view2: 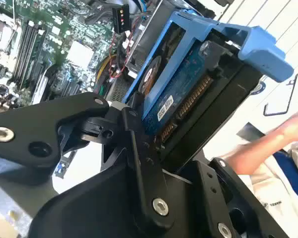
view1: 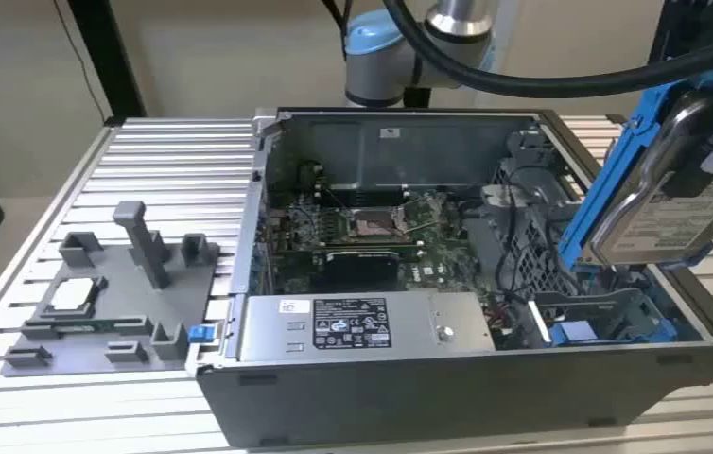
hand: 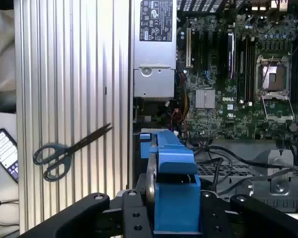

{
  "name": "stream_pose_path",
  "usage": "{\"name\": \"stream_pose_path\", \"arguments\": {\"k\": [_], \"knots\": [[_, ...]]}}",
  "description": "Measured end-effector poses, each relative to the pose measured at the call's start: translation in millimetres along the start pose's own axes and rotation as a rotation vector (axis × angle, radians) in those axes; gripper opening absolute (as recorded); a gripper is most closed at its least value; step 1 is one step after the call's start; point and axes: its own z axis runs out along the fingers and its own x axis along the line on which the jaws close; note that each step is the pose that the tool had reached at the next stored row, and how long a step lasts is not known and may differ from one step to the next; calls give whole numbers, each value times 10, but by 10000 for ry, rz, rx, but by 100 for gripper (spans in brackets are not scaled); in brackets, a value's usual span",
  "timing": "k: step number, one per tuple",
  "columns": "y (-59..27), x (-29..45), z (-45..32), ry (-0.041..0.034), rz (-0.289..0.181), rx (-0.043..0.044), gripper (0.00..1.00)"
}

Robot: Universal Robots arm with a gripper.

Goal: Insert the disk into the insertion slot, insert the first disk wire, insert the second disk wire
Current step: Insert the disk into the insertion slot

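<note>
gripper (hand: 174,214) closed on the blue-framed disk (view1: 662,208), clamping its sides so it hangs edge-down for sliding in. exterior view, left to right: grey parts holder (view1: 104,307), open computer case (view1: 458,388), disk tilted above the insertion slot (view1: 599,323), not yet in.

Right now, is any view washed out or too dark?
Second wrist view: background beyond the disk blown out white. Exterior view: case interior shadowed, table bright. First wrist view: table slats glare mildly, motherboard evenly lit.
</note>
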Motion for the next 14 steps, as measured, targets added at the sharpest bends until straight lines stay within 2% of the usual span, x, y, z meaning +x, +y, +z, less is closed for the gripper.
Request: {"name": "stream_pose_path", "arguments": {"k": [14], "knots": [[-7, -1, 0, 5, -1, -1, 0]]}}
